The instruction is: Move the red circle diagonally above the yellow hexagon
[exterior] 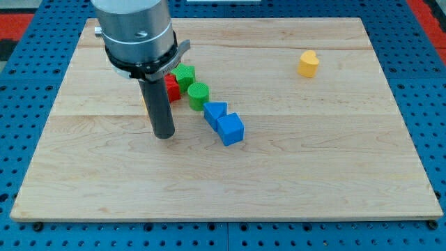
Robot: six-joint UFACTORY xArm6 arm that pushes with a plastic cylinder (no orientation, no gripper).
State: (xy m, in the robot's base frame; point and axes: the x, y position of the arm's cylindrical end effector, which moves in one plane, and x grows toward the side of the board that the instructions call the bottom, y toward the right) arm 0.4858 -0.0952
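My tip [164,135] rests on the board at the view's left of centre. A red block [172,88] shows just right of the rod and above the tip, mostly hidden by the rod; its shape is unclear. A thin sliver of a yellow block [141,102] shows at the rod's left edge, its shape hidden. The tip is a little below both and touches neither that I can see. Another yellow block [308,63], heart-like, sits far off at the view's upper right.
Two green blocks [184,74] [198,95] lie right of the red one. Two blue blocks [214,111] [231,129] continue the diagonal line down to the right. The wooden board [313,174] lies on a blue pegboard.
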